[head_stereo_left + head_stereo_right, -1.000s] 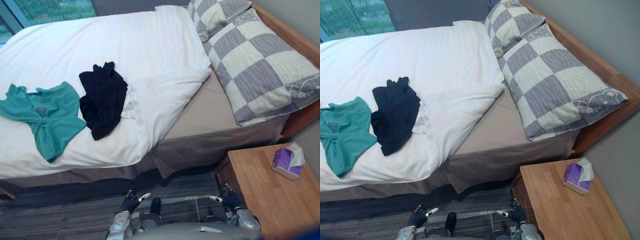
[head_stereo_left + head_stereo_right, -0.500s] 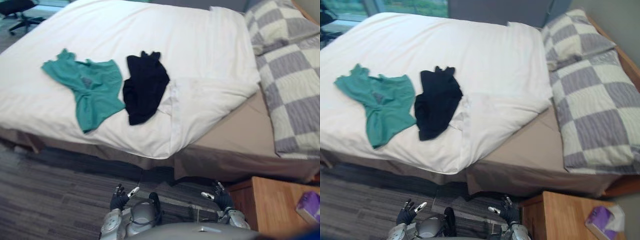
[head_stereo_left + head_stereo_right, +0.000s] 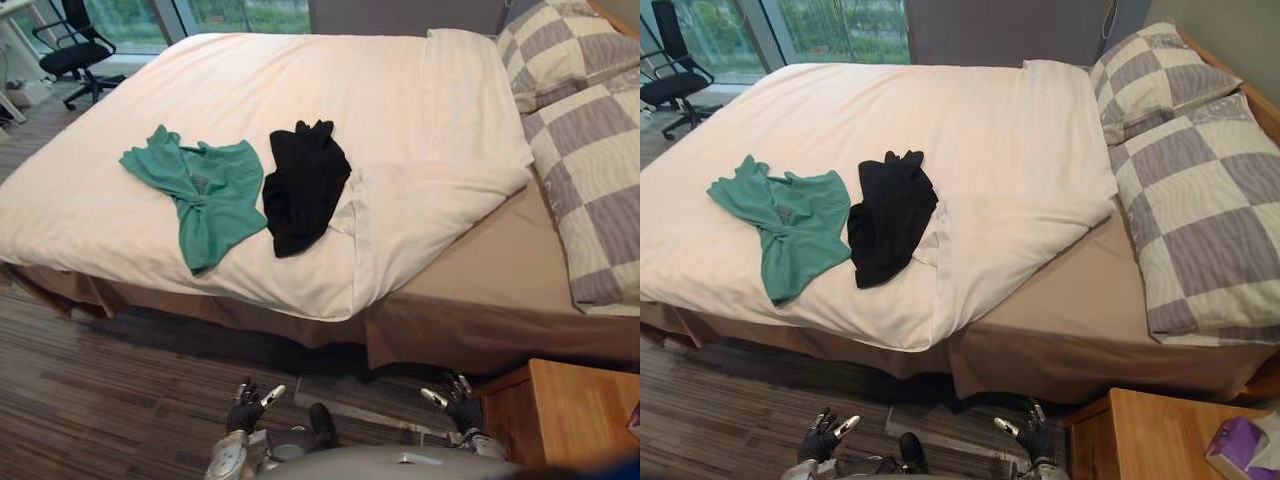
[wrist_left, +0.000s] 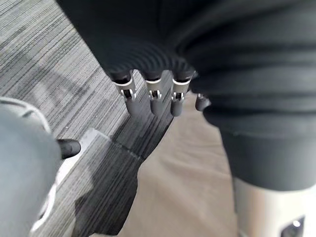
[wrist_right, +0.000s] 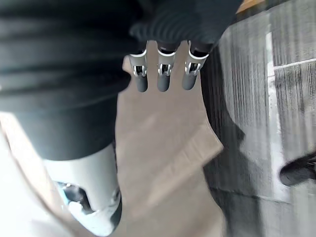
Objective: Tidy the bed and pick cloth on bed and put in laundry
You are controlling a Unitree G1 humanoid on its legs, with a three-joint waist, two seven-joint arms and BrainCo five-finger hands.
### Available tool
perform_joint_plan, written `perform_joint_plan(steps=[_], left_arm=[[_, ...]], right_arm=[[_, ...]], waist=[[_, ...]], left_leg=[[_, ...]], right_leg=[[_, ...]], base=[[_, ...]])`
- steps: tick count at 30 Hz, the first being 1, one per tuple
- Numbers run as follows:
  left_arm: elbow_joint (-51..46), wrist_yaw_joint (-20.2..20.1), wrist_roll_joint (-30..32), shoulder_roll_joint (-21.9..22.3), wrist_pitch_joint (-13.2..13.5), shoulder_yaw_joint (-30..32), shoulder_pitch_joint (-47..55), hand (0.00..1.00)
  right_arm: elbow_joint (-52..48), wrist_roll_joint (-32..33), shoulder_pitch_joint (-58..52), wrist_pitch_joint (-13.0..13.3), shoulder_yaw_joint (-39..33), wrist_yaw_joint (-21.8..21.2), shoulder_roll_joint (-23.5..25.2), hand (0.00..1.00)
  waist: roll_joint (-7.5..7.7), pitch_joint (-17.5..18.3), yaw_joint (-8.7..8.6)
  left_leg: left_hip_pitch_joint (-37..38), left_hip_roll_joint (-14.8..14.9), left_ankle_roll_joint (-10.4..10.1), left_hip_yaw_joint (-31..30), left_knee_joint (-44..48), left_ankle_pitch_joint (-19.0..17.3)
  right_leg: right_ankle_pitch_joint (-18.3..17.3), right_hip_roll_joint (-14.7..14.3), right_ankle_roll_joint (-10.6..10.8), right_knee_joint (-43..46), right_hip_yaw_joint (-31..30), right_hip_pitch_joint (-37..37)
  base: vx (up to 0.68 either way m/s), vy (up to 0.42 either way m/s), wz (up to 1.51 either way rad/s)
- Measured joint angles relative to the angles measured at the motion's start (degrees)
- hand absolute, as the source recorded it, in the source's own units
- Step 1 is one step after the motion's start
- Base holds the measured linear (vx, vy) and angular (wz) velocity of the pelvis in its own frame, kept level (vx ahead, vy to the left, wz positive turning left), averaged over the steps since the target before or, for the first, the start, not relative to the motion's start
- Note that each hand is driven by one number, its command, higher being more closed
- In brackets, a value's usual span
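Both idle and low above floor at bed side: left hand and right hand, fingers straight and relaxed on each, holding nothing. Green top and black garment lying flat on white duvet, just beside each other, edges touching or nearly so, well apart from either hand. Duvet corner folded back near checked pillows, tan sheet exposed. Risks, as judged: pinching duvet along with thin cloth and dragging cover further askew; catching both garments at once where close, then dropping one mid-carry; long reach over bed edge from such a low start, upsetting balance or clipping wooden nightstand with right arm. Safer to take green top first, from its nearer edge.
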State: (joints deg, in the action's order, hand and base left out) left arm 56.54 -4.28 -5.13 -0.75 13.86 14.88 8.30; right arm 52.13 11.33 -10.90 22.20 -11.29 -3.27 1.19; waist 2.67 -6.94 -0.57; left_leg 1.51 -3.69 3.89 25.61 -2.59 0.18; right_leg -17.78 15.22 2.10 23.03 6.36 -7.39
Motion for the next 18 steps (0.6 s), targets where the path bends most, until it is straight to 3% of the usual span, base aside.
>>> perform_joint_plan(steps=[2,4,7,8,9,11,12,14,15,16,18], left_arm=[[1.06,-0.57,1.63,-0.80,-0.24,-3.23,-0.40,0.00],[0.95,-0.44,1.71,-1.79,-1.14,-3.60,-0.41,0.00],[0.72,-0.39,0.67,-3.28,-2.70,-5.76,-0.38,0.00],[0.03,-0.53,-0.40,-4.38,-3.60,-6.80,-0.59,0.00],[-0.70,-0.39,-0.56,-4.24,-4.75,-7.71,-1.03,0.00],[-3.70,-0.52,-0.46,-3.39,-6.25,-8.18,0.60,0.00],[-4.77,-0.51,-0.45,-3.17,-6.83,-8.15,1.32,0.00],[-7.63,-0.71,-0.70,-3.08,-9.13,-8.15,3.89,0.00],[-8.31,-0.79,-1.10,-3.08,-9.31,-8.14,4.31,0.00],[-8.82,-1.30,-1.06,-3.26,-9.22,-8.09,4.73,0.00],[-9.48,-1.96,-1.05,-3.48,-9.02,-8.10,5.14,0.00]], right_arm=[[-0.53,0.33,0.20,0.83,0.19,0.72,-0.24,0.00],[-0.76,0.06,0.71,0.89,1.85,0.67,0.55,0.00],[-3.58,-0.62,1.19,1.66,4.01,0.68,0.70,0.00],[-6.34,-1.20,0.64,2.07,4.36,1.09,0.55,0.00],[-9.17,-1.57,0.20,2.02,4.54,1.60,-0.66,0.00],[-17.20,-3.09,-1.24,1.64,5.39,3.71,-2.54,0.00],[-20.71,-3.87,-1.65,1.10,5.76,4.39,-2.92,0.00],[-33.78,-8.50,-3.09,-3.03,7.43,7.57,-3.85,0.00],[-37.50,-9.74,-3.45,-4.13,7.45,8.36,-3.84,0.00],[-47.39,-12.11,-4.34,-7.06,6.93,10.35,-4.15,0.00],[-52.64,-13.02,-4.56,-8.40,5.85,11.07,-4.20,0.00]], waist=[[-2.00,-0.21,-1.14],[-1.21,-0.20,-1.29],[-0.17,0.16,-2.20],[1.32,0.22,-2.44],[1.05,-0.01,-2.95],[-1.20,0.11,-2.92],[-1.77,0.04,-2.89],[-2.39,0.31,-2.69],[-2.26,0.34,-2.67],[-1.80,0.98,-2.22],[-1.23,1.31,-2.20]], left_leg=[[2.17,1.95,-0.84,0.42,-0.07,-0.95],[4.03,3.47,-0.90,2.17,-0.34,-1.33],[4.96,4.96,-2.51,2.12,0.29,-2.27],[4.04,3.58,-2.79,0.58,1.32,-2.44],[3.96,3.35,-2.96,-2.01,1.40,-2.62],[4.36,3.66,-3.32,-3.87,-0.25,-2.32],[4.59,3.82,-3.36,-3.87,-0.74,-2.26],[5.75,4.57,-3.65,-3.63,-1.49,-2.44],[6.13,4.80,-3.95,-3.57,-1.51,-2.64],[6.60,5.29,-4.19,-3.32,-2.13,-2.79],[6.55,5.48,-4.26,-3.25,-2.42,-2.80]], right_leg=[[3.21,-0.61,0.31,12.69,-0.63,6.25],[2.51,-1.91,1.41,13.00,-0.26,9.28],[4.09,-6.85,2.56,-1.18,-0.54,10.80],[9.02,-7.76,1.55,-8.75,-2.57,10.91],[9.87,-7.87,1.07,-10.25,-2.37,10.39],[10.36,-8.35,1.17,-12.89,-2.24,9.42],[10.46,-8.52,1.18,-13.26,-2.22,8.90],[10.65,-9.49,0.98,-14.61,-2.22,7.44],[10.71,-9.77,0.89,-15.16,-2.23,6.84],[10.90,-10.39,0.62,-16.37,-2.24,6.50],[11.17,-10.69,0.58,-17.26,-2.24,6.31]], base=[[0.22,0.130,-0.01],[0.21,0.060,-0.33],[0.18,-0.059,-0.14],[0.25,-0.159,0.37],[0.21,-0.121,0.45],[0.16,-0.037,0.17],[0.18,-0.016,-0.08],[0.17,-0.051,-0.10],[0.11,-0.077,-0.12],[0.08,-0.056,-0.07],[0.08,-0.039,-0.04]])
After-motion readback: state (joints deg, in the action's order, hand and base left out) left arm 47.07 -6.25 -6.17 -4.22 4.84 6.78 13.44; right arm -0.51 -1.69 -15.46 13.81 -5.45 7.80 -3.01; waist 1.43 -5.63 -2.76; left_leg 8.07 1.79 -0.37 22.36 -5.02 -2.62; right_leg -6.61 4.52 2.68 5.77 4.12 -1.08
